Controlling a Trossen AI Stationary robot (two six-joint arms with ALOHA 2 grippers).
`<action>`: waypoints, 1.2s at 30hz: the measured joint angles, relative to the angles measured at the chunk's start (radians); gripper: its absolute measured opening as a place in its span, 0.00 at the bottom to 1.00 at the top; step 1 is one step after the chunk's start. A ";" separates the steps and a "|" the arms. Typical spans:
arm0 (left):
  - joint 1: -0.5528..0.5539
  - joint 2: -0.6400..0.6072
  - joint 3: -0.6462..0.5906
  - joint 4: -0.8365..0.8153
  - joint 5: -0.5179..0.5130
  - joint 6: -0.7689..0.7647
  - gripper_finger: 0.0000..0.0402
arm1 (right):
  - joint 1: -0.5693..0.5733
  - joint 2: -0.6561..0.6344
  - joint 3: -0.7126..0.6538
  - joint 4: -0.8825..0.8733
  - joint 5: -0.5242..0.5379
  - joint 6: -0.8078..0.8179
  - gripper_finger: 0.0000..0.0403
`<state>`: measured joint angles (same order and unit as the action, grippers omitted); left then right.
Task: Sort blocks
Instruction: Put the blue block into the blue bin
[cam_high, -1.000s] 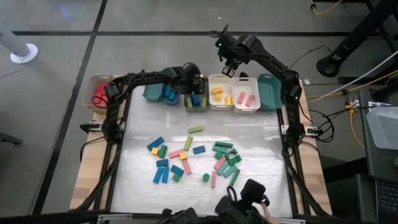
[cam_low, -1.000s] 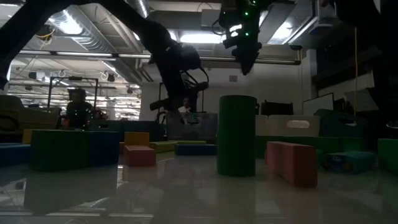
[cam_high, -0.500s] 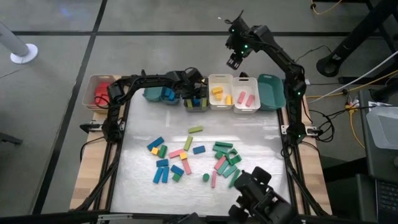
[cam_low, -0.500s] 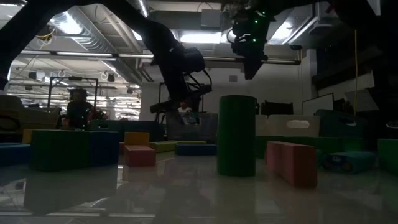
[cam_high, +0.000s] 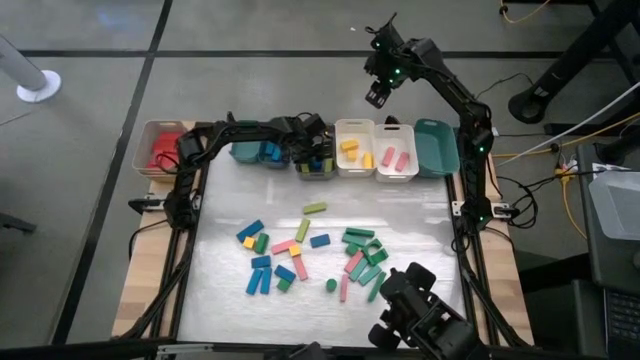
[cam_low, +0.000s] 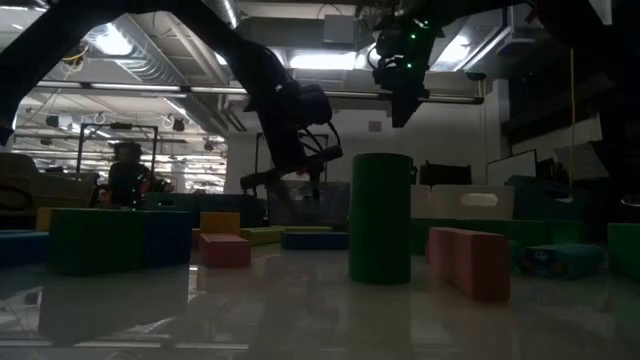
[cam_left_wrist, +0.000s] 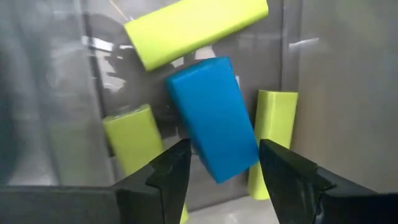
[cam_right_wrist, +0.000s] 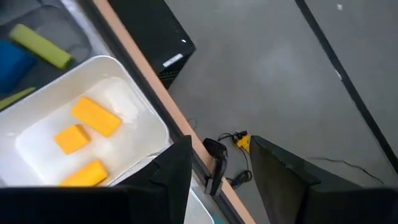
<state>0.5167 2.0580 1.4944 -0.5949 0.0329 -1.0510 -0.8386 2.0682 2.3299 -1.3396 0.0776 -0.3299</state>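
Many small blocks (cam_high: 300, 252), smooth solid bars and cubes in blue, green, lime, pink and yellow, lie scattered on the glossy pale table (cam_high: 420, 210); from table height, an upright dark green cylinder (cam_low: 380, 217) and a pink bar (cam_low: 470, 261) stand nearest the camera. Along the table's far edge runs a row of rectangular bins. The grey bin (cam_high: 315, 165) holds lime bars and one blue block (cam_left_wrist: 213, 118), a glossy rounded-edged bar lying tilted between two lime bars, below a third. The left gripper (cam_left_wrist: 219, 167) hangs directly over that bin with its fingers parted on either side of the blue block; the block rests on the bin floor and appears not to be pinched. Beside it, a white bin (cam_right_wrist: 134, 112) carries three yellow blocks (cam_right_wrist: 94, 117), the next white bin holds pink ones, and a tan bin (cam_high: 150, 135) holds red pieces. The right gripper (cam_high: 376, 97) is raised high beyond the bins over the floor, fingers apart and empty.
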 joint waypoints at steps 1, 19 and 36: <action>0.000 0.005 0.000 0.007 0.006 -0.003 0.45 | -0.001 0.000 0.000 0.000 -0.015 -0.008 0.41; 0.027 0.058 0.018 -0.006 0.039 0.045 0.43 | -0.002 0.000 0.000 -0.002 -0.126 -0.065 0.41; 0.027 -0.025 0.151 -0.145 0.030 0.381 0.29 | -0.002 0.000 -0.001 -0.067 -0.287 -0.067 0.41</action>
<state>0.5442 2.0329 1.6457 -0.7395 0.0624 -0.6698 -0.8402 2.0680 2.3287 -1.4069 -0.2098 -0.3968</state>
